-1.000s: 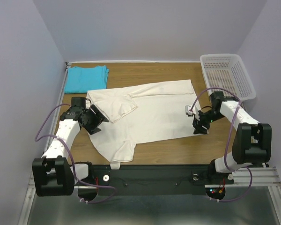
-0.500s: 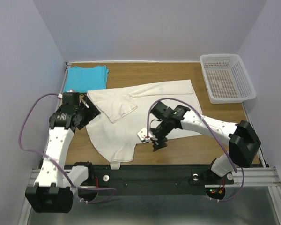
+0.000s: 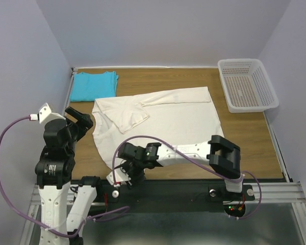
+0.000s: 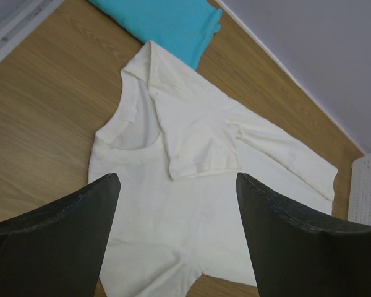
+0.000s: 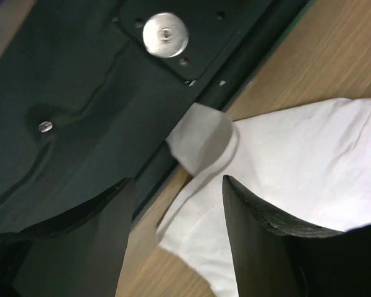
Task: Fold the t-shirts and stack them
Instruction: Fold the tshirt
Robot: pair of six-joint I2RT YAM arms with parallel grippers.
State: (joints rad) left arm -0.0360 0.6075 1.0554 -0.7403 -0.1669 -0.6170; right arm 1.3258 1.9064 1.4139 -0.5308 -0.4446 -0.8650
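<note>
Looking down from the top view, the cream t-shirt (image 3: 168,120) lies spread over the middle of the table (image 3: 245,140), one sleeve flopped back across its chest. The turquoise t-shirt (image 3: 94,86) sits folded at the table's 11 o'clock corner, and a white basket (image 3: 247,84) stands at 2 o'clock. The left hand (image 3: 81,118) hangs raised off the cream shirt's 9 o'clock side, while the right hand (image 3: 123,176) reaches low across to its 7 o'clock corner at the near edge. In the left wrist view the fingers stand wide apart with nothing between them, high over the collar and the doubled-back sleeve. In the right wrist view the fingers are likewise parted and empty, straddling a corner of cloth (image 5: 201,139) that curls over the table edge onto the black rail (image 5: 80,93). The fabric looks light, thin and limp, so it will likely sag and drag rather than keep a shape. I judge the best hold is a pinch on a hem or sleeve edge, and that overhanging curl is the easiest place to get a finger under.
</note>
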